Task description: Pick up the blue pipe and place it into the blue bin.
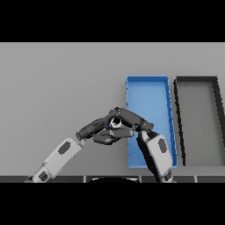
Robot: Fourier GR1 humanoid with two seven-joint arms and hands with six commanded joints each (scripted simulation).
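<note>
Two bins, blue bin beside black bin, flank right hand.

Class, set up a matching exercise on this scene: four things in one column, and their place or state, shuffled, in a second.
Things:
1. blue bin
2. black bin
3. blue pipe
4. left hand

Place or state:
A. held between the two hands
B. far right on the table
C. just left of the black bin
D. meets the right hand at the pipe

Pairs: 1-C, 2-B, 3-A, 4-D

Grey table; black bin (far right, upright)
</note>
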